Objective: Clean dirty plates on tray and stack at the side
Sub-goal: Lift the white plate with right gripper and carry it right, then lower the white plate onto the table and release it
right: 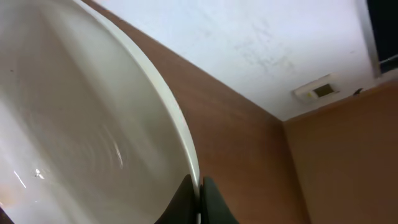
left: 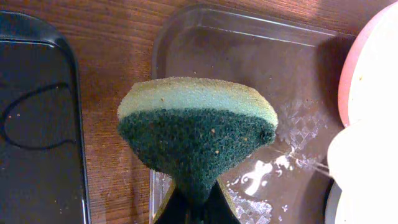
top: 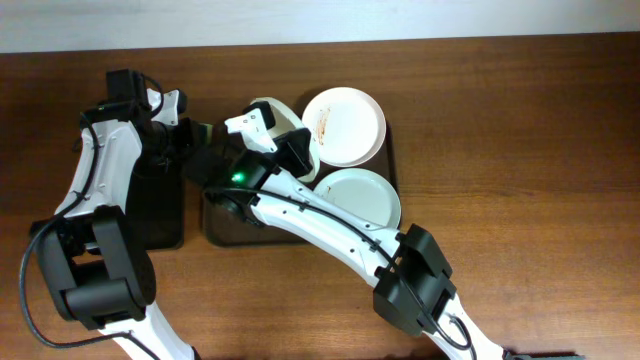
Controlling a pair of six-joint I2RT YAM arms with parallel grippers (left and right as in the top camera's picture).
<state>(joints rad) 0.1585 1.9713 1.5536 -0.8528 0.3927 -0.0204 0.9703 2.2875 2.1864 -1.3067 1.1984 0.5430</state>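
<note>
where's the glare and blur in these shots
Left wrist: the sponge is crisp, with white glare patches on the tray floor. Right wrist: the held bowl is too close, soft and smeared, with faint highlights. Overhead: even light, no strong glare.

A robotics lab, by every sign — a left arm (top: pixel 100 170) and a right arm (top: pixel 330 225), white and black, reaching in from the near edge of a wood-grain bench (top: pixel 520 120), a plain pale wall (top: pixel 320 18) along its far edge.

Sponge (left: pixel 198 134): coarse green scourer over softer foam. Beside it, tray (left: pixel 249 50) glossy, probably plastic; table (left: pixel 112 43) matt wood; plate (right: pixel 74 124) smooth, glossy.
</note>
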